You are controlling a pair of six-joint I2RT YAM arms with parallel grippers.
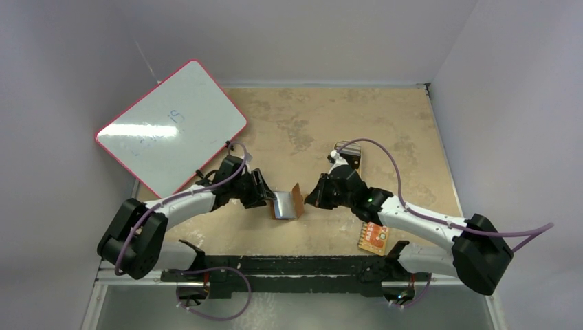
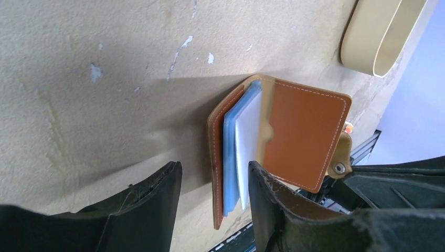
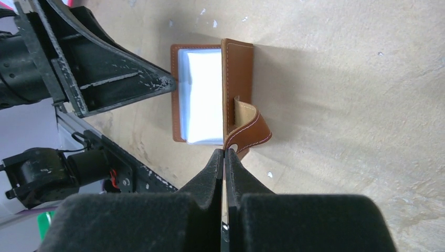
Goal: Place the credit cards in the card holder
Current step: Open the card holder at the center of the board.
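1 orange-red patterned notebook (image 1: pixel 373 237) lies flat on the table (image 1: pixel 309 124) nearest the arm bases, just beside the right forearm. Beyond it, between the 2 arms, the card holder (image 1: pixel 287 206) sits open near the table's middle. 1 brown cover lies flat, the bluish-grey clear pockets (image 2: pixel 241 142) rest on it, and the other cover stands upright on the right-hand side. The left gripper (image 1: pixel 267 196) is partly open and holds nothing. Its 2 fingers (image 2: pixel 152 202) flank the end of the flat cover. The right gripper (image 3: pixel 224 153) is fully closed, with its tips against the curled snap tab (image 3: pixel 254 131). Whether leather is pinched between them cannot be told. A tan oval dish (image 2: pixel 375 31) lies farther out. A red-rimmed whiteboard (image 1: pixel 172 127) leans at the far left.
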